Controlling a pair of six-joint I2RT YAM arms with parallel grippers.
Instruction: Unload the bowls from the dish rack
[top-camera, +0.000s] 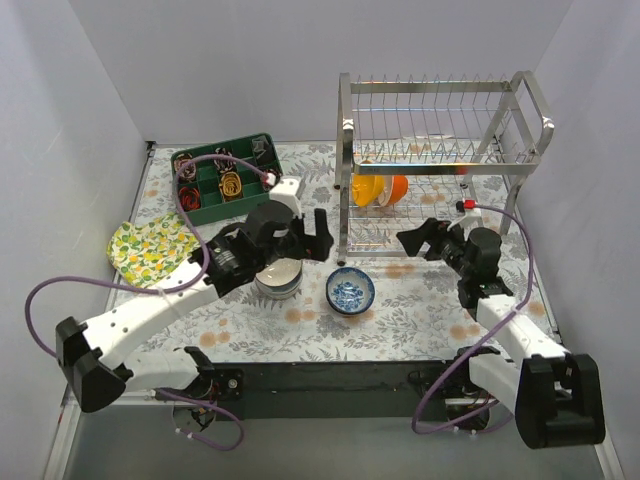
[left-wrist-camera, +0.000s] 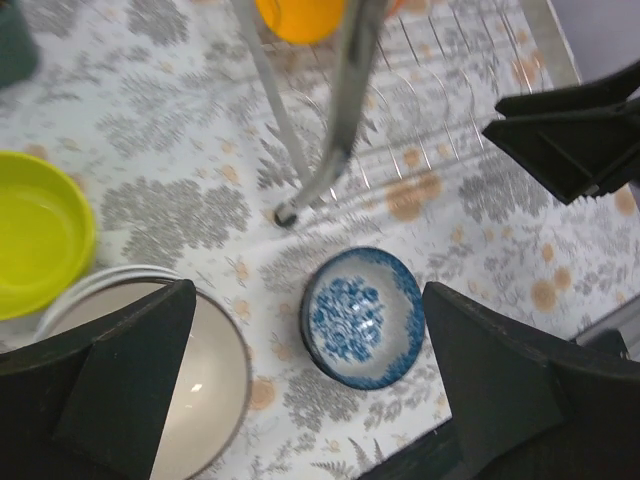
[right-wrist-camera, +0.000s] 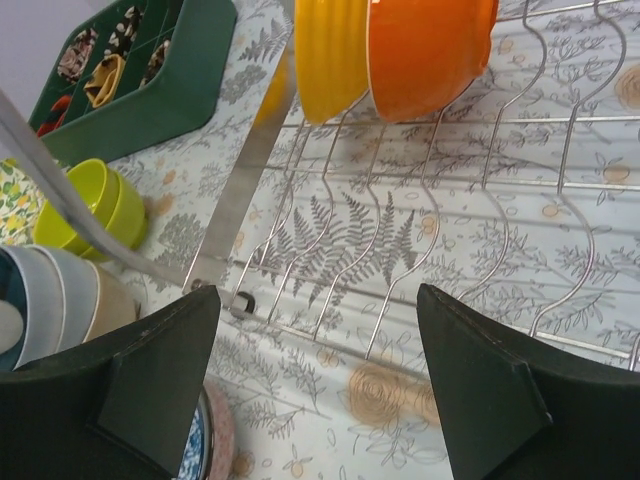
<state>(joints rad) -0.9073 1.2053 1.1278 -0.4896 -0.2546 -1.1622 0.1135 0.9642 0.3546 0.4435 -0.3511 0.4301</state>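
Bowls sit in two places, and we begin with the nearest: a blue-patterned bowl (top-camera: 350, 290) stands upright on the flowered table cover (top-camera: 420, 315), apart from the others. At its 9 o'clock, close by, is a stack of bowls (top-camera: 278, 282) with a beige bowl (left-wrist-camera: 205, 385) on top, and our left wrist view shows a lime-green bowl (left-wrist-camera: 40, 235) just beside that stack, on the side away from the blue one. A lemon-print cloth (top-camera: 150, 248) lies farther out at 9 o'clock from the stack. Our left claw (left-wrist-camera: 308, 295) hangs above this group with its jaws spread wide and nothing in them; looking down through it we see the blue-patterned bowl on the table under the gap and the beige bowl partly behind one finger. Our right claw (right-wrist-camera: 318, 295), at about 2 o'clock from the blue bowl, is likewise wide open and empty, pointing at the lower shelf of the dish rack (top-camera: 346, 170). That chrome wire rack stands at 1 o'clock from the blue bowl. On its lower shelf, toward the left end, a yellow bowl (right-wrist-camera: 330, 50) and an orange bowl (right-wrist-camera: 430, 50) stand on edge among the wires, side by side, and we cannot tell whether they touch. At the back, at 11 o'clock from the stack, lies a dark green tray (right-wrist-camera: 160, 100) with small items in its compartments
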